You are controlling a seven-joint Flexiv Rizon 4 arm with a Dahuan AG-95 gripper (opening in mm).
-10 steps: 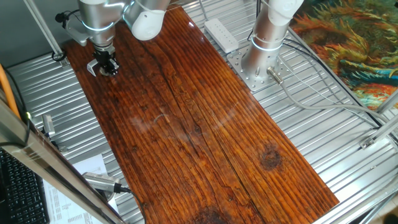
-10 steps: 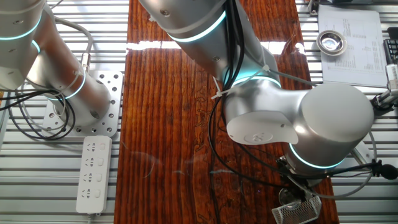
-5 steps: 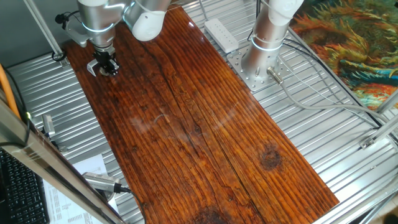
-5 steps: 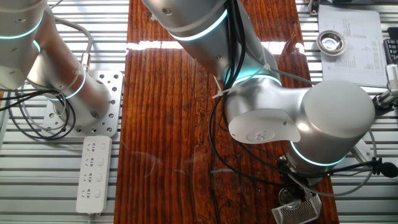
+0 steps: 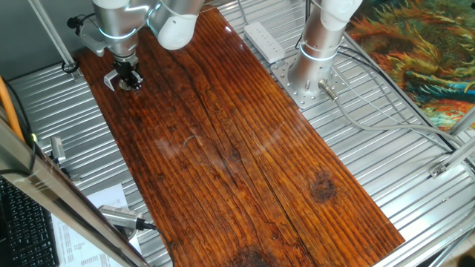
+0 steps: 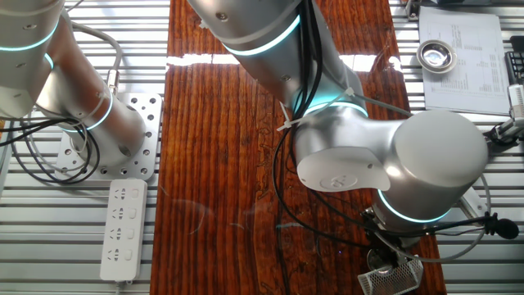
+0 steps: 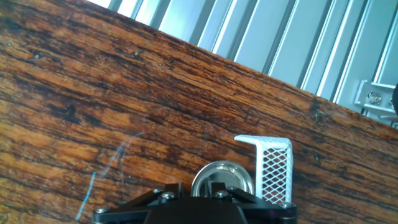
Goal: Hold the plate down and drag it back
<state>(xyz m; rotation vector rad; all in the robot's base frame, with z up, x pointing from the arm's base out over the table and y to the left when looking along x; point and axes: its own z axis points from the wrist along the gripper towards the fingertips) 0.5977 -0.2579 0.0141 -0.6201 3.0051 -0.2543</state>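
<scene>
Gripper [image 5: 128, 80] sits low over the far corner of the wooden board [image 5: 237, 148], at roughly 10 o'clock in one fixed view. Its dark fingers point down at the board surface. A pale bracket [image 5: 111, 80] lies just beside the fingers, toward 9 o'clock.

Hand view: the plate [image 7: 222, 178], a small round metal disc with a bright rim, lies flat on the board at 6 o'clock, directly against the gripper [image 7: 217, 198] body. The disc's lower part is hidden by the gripper hardware. A white perforated bracket [image 7: 272, 167] stands touching or just beside the disc at its 3 o'clock side. Fingertips are not separately visible here; cannot tell whether the jaws are apart or together, nor whether they press on the disc.

Other fixed view: the arm's large silver wrist joint [image 6: 409, 176] covers most of the gripper. Below it, at 6 o'clock, a sliver of the plate [image 6: 380, 263] and the mesh bracket [image 6: 391, 279] show at the board edge.

Elsewhere: a white power strip [image 6: 123, 229] lies on the ribbed metal table [image 6: 74, 238] beside a second arm's base [image 6: 106, 147]. A small metal bowl [image 6: 435, 55] rests on a printed sheet [image 6: 463, 61] at 1 o'clock.
</scene>
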